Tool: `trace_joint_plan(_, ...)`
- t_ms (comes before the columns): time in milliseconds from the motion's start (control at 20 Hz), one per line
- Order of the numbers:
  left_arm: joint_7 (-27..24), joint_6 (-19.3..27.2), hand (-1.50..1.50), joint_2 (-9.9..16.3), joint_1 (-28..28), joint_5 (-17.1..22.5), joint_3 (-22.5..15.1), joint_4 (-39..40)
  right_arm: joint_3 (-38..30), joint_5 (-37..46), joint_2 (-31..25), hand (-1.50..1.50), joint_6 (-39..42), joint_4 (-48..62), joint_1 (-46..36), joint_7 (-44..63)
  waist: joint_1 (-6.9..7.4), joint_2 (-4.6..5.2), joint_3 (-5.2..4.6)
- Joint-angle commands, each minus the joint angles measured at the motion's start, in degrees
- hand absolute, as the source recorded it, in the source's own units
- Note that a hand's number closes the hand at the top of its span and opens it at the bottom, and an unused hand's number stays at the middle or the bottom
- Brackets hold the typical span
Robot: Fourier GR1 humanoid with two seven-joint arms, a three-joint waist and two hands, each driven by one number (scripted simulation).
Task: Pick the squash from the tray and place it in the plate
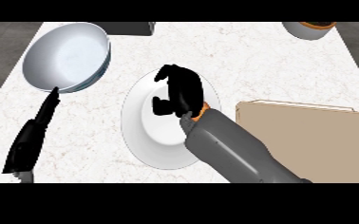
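While my right hand [179, 91] hung over the white plate [151, 144], its fingers were curled downward and its thumb bent in toward them; whether they closed on anything I could not tell, for the hand hid whatever lay beneath it; the only trace of the squash [203, 110] was a sliver of orange peeping out at my wrist, just above the plate's right half; my grey forearm [231, 147] ran up from the lower right across the plate's rim; the tan tray [301, 133] lay just beside the plate on its right, reaching the view's right edge; on the far left a pan [64, 56] with a pale inside sat on the marble counter [231, 52], its black handle [32, 135] pointing toward the lower left corner; a dark block [129, 28] and a round pot [310, 29] showed along the far edge.
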Motion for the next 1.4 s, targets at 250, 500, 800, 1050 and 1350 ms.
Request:
trace_joint_plan(250,-0.8,1.4,0.0,-1.7,-0.9,-1.4,0.0,2.7,0.4,-6.9,0.0,-1.5,-17.0,2.1,-1.2,-7.1,-1.09,-0.18,0.02)
trace_joint_plan(500,-1.0,-0.5,0.0,-0.2,4.2,0.8,1.7,-2.3,-6.6,-5.6,-3.0,-1.5,-24.1,0.2,1.2,-10.1,-1.65,-0.5,0.06)
trace_joint_plan(800,-1.4,0.6,0.0,-0.7,3.2,-0.4,1.7,-0.9,-12.2,-13.0,-7.2,-1.5,-25.0,-15.8,13.1,-16.8,-2.8,-0.5,0.12)
trace_joint_plan(1050,0.5,0.3,0.0,-0.8,1.5,1.0,3.1,-0.8,-14.4,-23.0,-14.2,-1.5,-20.4,-27.8,28.5,-33.5,-3.09,-0.35,0.16)
trace_joint_plan(1350,2.2,0.4,0.0,-2.0,3.7,-1.0,1.1,-5.1,-24.1,-32.9,-19.6,-1.5,-8.9,-28.7,37.6,-49.8,-2.15,-0.4,0.09)
